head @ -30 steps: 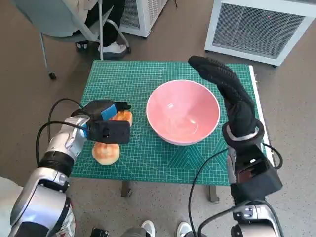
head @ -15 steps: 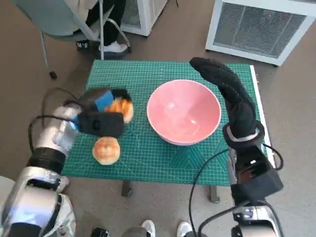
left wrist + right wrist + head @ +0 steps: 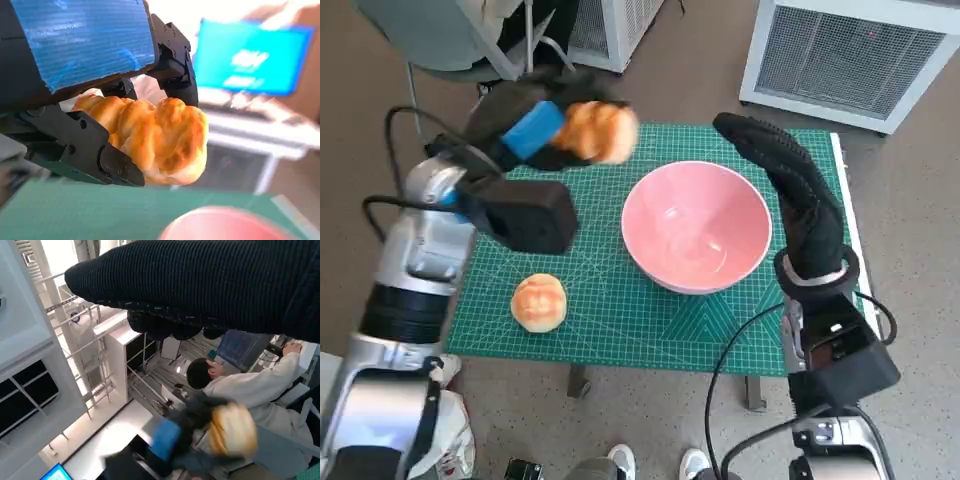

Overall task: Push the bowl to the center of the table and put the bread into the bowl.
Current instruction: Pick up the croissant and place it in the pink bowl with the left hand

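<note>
Leftmost, a round golden bread bun (image 3: 538, 302) lies on the green gridded cutting mat (image 3: 610, 320) near the table's front left, while above the mat's far left the black left hand with blue tape over its back (image 3: 525, 128) clamps a second, braided golden-brown bread roll (image 3: 599, 131) between its fingers (image 3: 80, 147), lifted off the table, its long axis roughly crosswise with its free end toward the bowl. Further right, the wide pink plastic bowl (image 3: 696, 226) stands upright and holds nothing, and the black knitted right hand (image 3: 790, 190) is held high above the table to its right, fingers extended together and gripping nothing.
</note>
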